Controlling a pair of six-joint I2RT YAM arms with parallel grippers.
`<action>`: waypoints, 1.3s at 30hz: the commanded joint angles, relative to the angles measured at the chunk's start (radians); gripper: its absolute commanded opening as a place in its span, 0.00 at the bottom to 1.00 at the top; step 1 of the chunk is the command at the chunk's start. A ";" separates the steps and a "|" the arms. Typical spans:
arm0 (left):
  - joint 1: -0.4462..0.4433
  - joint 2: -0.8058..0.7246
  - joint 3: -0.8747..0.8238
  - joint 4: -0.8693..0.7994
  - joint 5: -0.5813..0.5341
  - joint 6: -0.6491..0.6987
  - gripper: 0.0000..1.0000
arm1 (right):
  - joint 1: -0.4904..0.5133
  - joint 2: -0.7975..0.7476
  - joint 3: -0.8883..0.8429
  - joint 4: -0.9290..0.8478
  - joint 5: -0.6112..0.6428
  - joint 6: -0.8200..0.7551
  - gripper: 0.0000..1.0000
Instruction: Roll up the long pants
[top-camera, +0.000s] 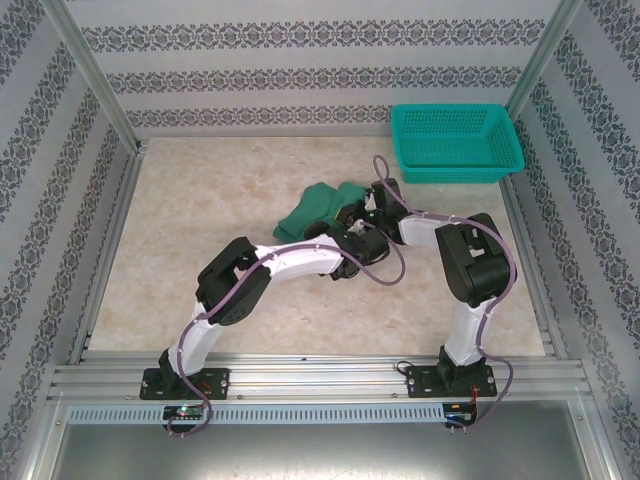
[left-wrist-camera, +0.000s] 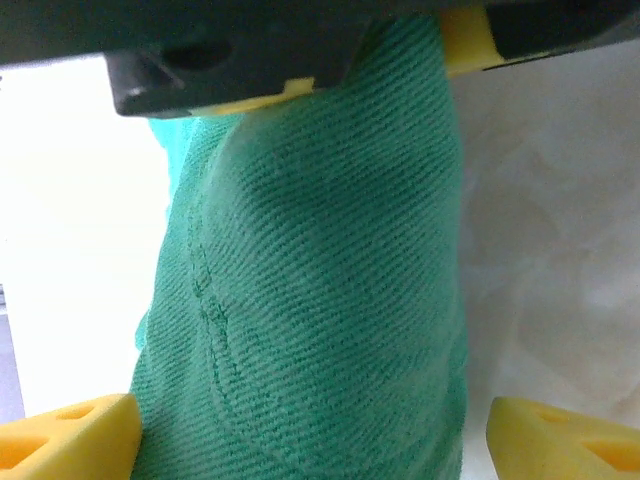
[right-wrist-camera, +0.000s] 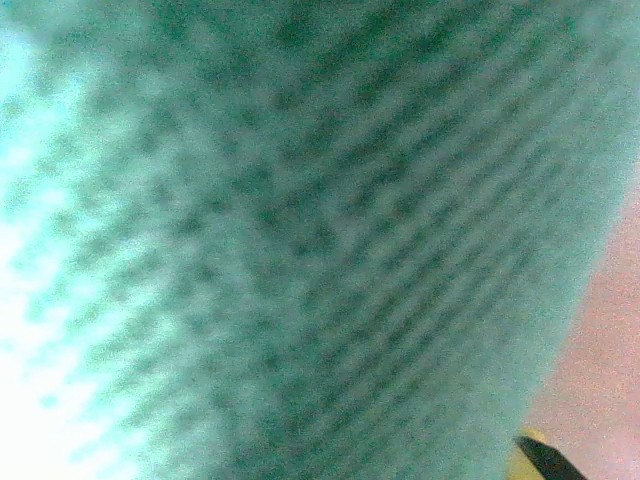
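The long pants (top-camera: 316, 207) lie bunched in a compact green bundle just ahead of both grippers, probably gathered to keep the roll tight. The left gripper (left-wrist-camera: 315, 445) straddles the cloth, its yellow fingers apart. The right gripper (top-camera: 370, 202) meets the bundle from the opposite side, and its grip cannot be told. The left wrist view resolves twill and a seam that the right wrist view blurs. The overhead view puts the teal mesh basket (top-camera: 455, 140) well beyond the right gripper.

No text, label, brand, number or sign can be read on anything here.
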 joint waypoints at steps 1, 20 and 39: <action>0.322 0.071 -0.127 -0.086 -0.027 -0.056 0.89 | -0.002 -0.105 -0.067 -0.132 -0.214 -0.046 0.00; 0.398 0.223 0.060 -0.250 0.126 0.078 0.00 | -0.068 -0.116 -0.070 -0.115 -0.291 -0.048 0.00; 0.341 0.012 -0.015 -0.158 0.864 0.067 0.00 | -0.138 -0.094 0.190 -0.347 -0.194 -0.168 0.85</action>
